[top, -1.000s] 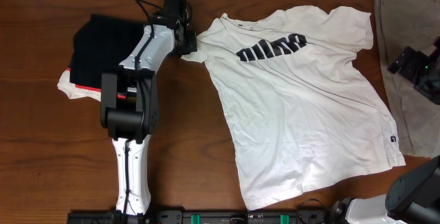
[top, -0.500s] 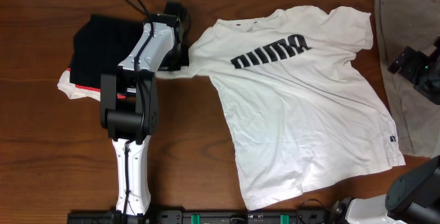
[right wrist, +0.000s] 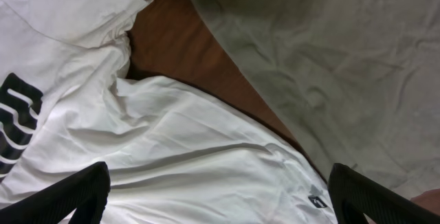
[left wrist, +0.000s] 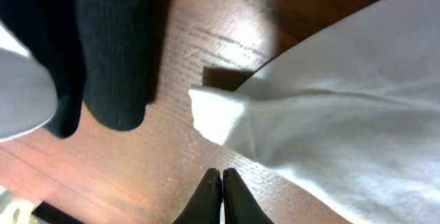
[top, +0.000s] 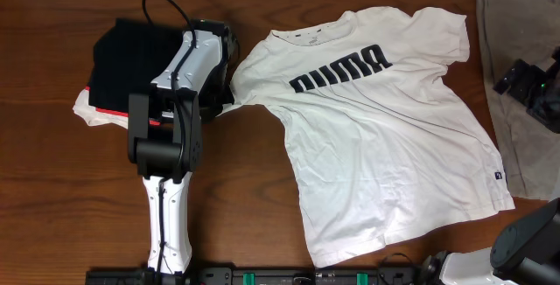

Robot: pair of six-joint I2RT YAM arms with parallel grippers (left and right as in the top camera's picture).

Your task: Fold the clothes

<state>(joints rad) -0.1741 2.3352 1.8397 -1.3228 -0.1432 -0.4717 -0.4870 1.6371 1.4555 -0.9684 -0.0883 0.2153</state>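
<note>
**Dark wood table, shirt spread flat, both sets of fingers empty**

Brown wood grain runs across the table (top: 52,189), and the white T-shirt (top: 385,145) lies face up across its middle and right side. Its collar is at the far edge and its hem at the near edge. The black lettering (top: 341,66) crosses the chest at a slant, and the small dark hem tag (top: 499,177) sits at the lower right corner.

One sleeve (left wrist: 216,117) reaches out toward my left side. My left fingers (left wrist: 221,189) are pressed together with nothing between them, above bare wood just short of that sleeve's cuff and not touching it.

Just beyond the cuff is the black garment (top: 122,58), folded, with a red edge showing along its near side. A bit of white cloth (top: 83,106) sticks out from under it. From above, my left arm (top: 188,66) crosses the right side of that dark pile and hides my fingertips.

On the far right a flat olive-grey cloth (top: 516,154) runs down the table's edge, close beside the shirt's other sleeve with a strip of wood between them. My right fingers (top: 529,82) hang over that cloth, spread wide and holding nothing. Below them are the shirt's side and the grey cloth.
</note>
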